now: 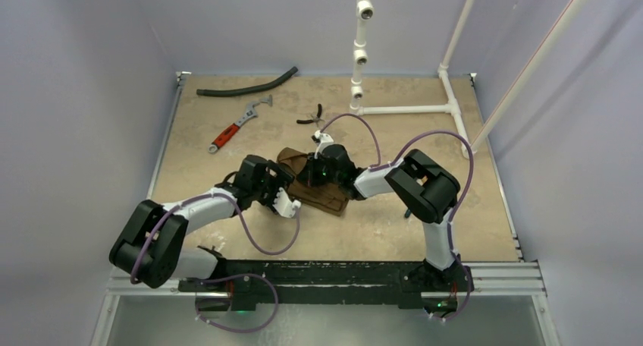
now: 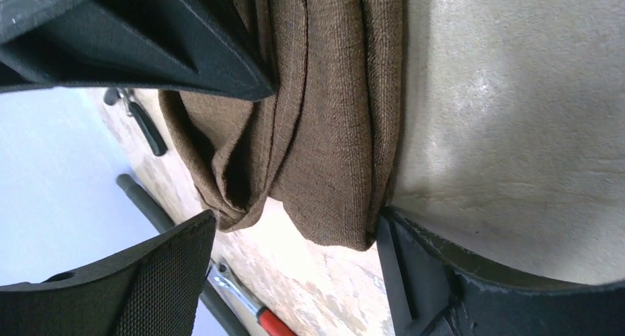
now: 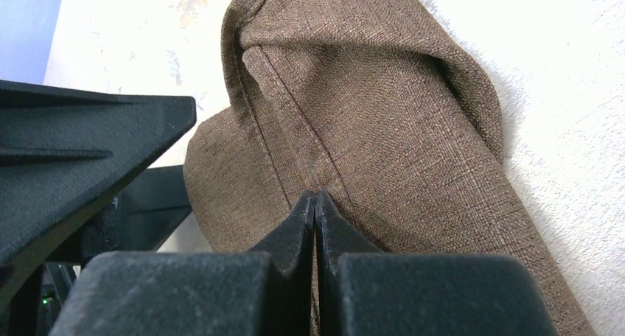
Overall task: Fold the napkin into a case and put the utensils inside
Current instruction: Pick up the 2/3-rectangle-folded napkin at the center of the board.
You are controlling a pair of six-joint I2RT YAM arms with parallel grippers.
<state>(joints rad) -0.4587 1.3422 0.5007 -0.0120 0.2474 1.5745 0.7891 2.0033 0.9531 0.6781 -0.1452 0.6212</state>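
The dark-brown napkin [image 1: 322, 193] lies bunched in long folds at the table's middle. My right gripper [image 1: 324, 171] sits over its middle. In the right wrist view its fingers [image 3: 315, 203] are closed together on a seam of the napkin [image 3: 383, 130], with cloth showing in the slit between them. My left gripper [image 1: 285, 202] is at the napkin's left edge. In the left wrist view it [image 2: 295, 236] is open, with the napkin's end [image 2: 324, 130] just ahead and its right finger [image 2: 457, 277] touching the cloth edge. A dark blue handle is in view beneath my right arm.
A red-handled wrench [image 1: 237, 127], a black hose [image 1: 246, 86] and small black pliers [image 1: 311, 118] lie at the back left. A white pipe frame [image 1: 413, 109] stands at the back right. The wrench [image 2: 247, 303] and hose [image 2: 144, 203] also show in the left wrist view.
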